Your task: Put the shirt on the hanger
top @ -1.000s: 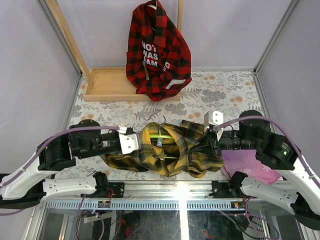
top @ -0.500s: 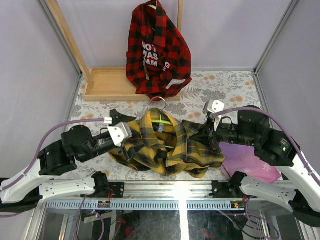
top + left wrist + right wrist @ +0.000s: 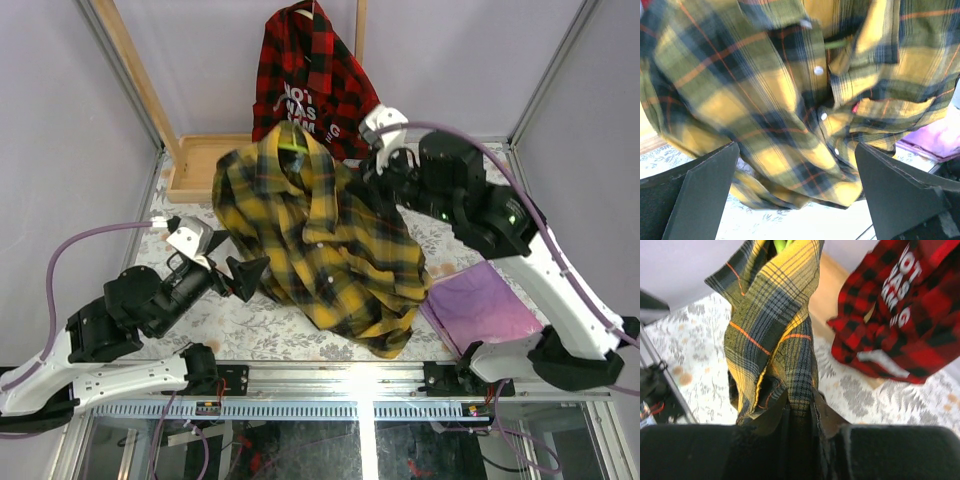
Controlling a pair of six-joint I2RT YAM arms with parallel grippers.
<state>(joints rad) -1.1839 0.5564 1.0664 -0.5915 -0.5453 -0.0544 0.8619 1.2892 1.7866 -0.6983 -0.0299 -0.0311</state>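
Now raised, the yellow-and-dark-green plaid flannel shirt [image 3: 320,240] is hanging pinched in the right gripper [image 3: 799,412]; the left gripper [image 3: 796,150] is gaping empty beside its left edge.

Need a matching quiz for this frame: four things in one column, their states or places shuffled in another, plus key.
1. yellow plaid shirt
2. red plaid shirt
3. purple cloth
4. left claw

A. lying flat on the table
B. open, holding nothing
C. held up by the right claw
D. hanging at the wooden rack

Pairs: 1-C; 2-D; 3-A; 4-B
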